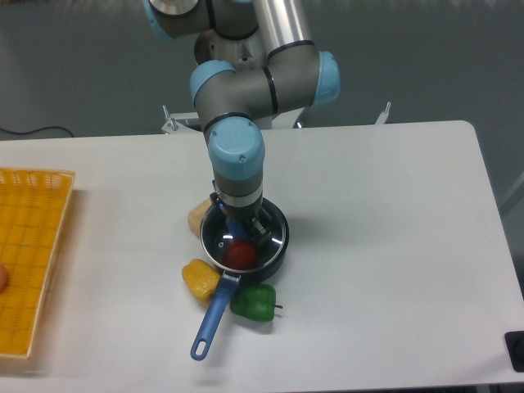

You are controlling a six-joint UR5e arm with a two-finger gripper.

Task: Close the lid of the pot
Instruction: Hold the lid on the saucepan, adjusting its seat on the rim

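The dark pot (274,260) stands at the table's middle, its long blue handle (211,319) pointing toward the front edge. The glass pot lid (278,232) lies level on the pot, its metal rim following the pot's rim. A red vegetable (240,254) shows through the glass. My gripper (242,226) comes straight down over the pot's centre, and its dark fingers (264,228) are closed around the lid's blue knob (235,224). The wrist hides most of the knob and the back of the lid.
A yellow pepper (199,277) and a green pepper (254,302) lie against the pot's front, either side of the handle. A pale yellow item (199,215) touches the pot's back left. A yellow basket (33,246) sits at the left edge.
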